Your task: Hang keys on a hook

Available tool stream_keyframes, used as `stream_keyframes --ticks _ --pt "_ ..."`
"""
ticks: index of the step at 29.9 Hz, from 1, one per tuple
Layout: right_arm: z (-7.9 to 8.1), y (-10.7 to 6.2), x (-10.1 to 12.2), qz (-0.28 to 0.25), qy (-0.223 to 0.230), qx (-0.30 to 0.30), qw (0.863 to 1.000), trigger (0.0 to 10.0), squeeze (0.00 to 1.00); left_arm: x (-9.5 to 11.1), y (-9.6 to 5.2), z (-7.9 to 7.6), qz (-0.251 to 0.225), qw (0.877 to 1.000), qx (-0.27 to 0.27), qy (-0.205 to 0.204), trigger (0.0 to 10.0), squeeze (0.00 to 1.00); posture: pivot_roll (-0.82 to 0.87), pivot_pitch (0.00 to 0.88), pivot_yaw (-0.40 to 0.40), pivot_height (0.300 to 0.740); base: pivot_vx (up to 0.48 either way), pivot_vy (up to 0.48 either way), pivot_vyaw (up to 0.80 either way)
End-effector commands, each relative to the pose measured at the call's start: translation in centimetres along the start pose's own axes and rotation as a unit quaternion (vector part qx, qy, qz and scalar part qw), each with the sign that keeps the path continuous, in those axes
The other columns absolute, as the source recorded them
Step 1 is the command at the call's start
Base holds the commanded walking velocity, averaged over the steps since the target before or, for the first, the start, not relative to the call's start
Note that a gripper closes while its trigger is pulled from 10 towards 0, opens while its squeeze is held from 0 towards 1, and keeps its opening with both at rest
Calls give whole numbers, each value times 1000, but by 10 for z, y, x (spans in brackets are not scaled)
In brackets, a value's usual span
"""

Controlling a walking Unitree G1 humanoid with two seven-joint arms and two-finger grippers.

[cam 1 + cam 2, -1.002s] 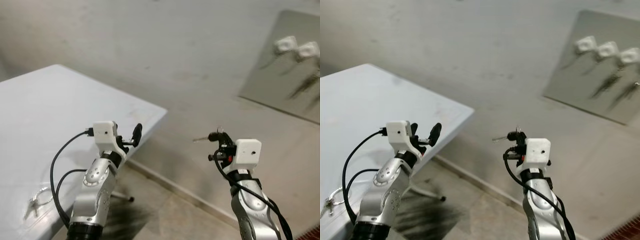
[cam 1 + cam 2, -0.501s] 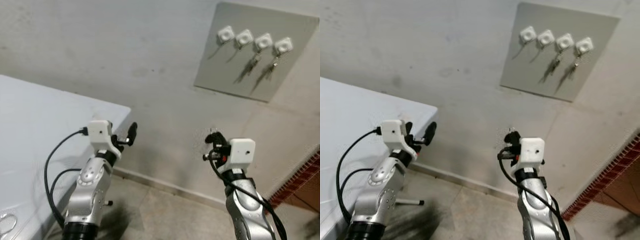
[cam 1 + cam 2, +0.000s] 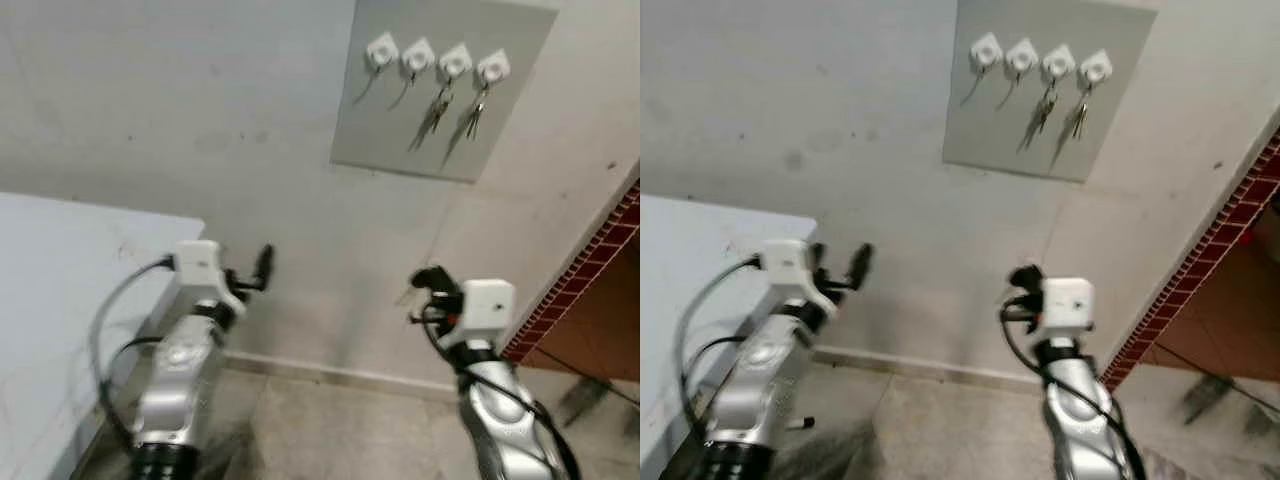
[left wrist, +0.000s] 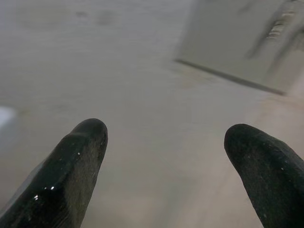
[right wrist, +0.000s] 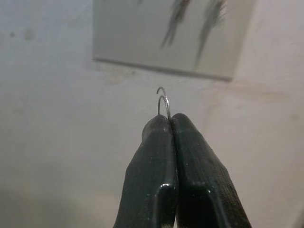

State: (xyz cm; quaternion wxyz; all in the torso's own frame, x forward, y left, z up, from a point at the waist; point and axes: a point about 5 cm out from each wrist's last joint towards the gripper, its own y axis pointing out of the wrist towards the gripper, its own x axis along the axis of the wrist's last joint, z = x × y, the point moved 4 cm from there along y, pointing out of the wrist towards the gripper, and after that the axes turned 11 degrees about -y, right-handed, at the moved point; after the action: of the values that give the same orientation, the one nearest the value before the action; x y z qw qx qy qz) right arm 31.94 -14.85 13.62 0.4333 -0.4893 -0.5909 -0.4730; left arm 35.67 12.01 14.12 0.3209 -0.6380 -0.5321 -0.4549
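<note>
Right gripper pinching key ring, hook board above

Arms: two silver metal limbs, jointed.
Wrists: white boxy camera housings.
Cables: black, looping along each arm.
left gripper: long black fingers.
right gripper: glossy black fingers.

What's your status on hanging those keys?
Right gripper shut on key ring. Left gripper open, empty. Hook board ahead on wall, two hooks free. Path clear.
</note>
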Motion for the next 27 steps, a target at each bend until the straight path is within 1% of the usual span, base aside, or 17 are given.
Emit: stream_keyframes --ticks 1,11,13,15,17,21,27 --pt "3 0 5 -8 6 2 1000 10000 0 5 0 5 -5 1000 4 10 10000 0 -37 0 -50 740 0 0 -750" --pt "4 1 5 -7 5 4 1000 10000 0 5 -1 5 -6 1000 4 16 10000 0 -34 0 -54 740 0 0 -746" --pt "4 1 7 -13 13 1 1000 10000 0 5 -1 5 -6 1000 3 17 10000 0 -34 0 -54 740 0 0 -600" --pt "4 1 8 -19 25 0 1000 10000 0 5 -1 5 -5 1000 3 18 10000 0 -36 0 -53 740 0 0 0" --pt "4 1 8 -17 14 2 1000 10000 0 4 -1 6 -2 1000 7 14 10000 0 -36 0 -53 740 0 0 0" --pt "3 0 6 -11 13 0 1000 10000 0 5 0 7 -5 1000 18 14 10000 0 -35 0 -53 740 0 0 0" --pt "3 1 6 -12 13 -1 1000 10000 0 4 -1 8 -4 1000 19 15 10000 0 -36 0 -52 740 0 0 0"
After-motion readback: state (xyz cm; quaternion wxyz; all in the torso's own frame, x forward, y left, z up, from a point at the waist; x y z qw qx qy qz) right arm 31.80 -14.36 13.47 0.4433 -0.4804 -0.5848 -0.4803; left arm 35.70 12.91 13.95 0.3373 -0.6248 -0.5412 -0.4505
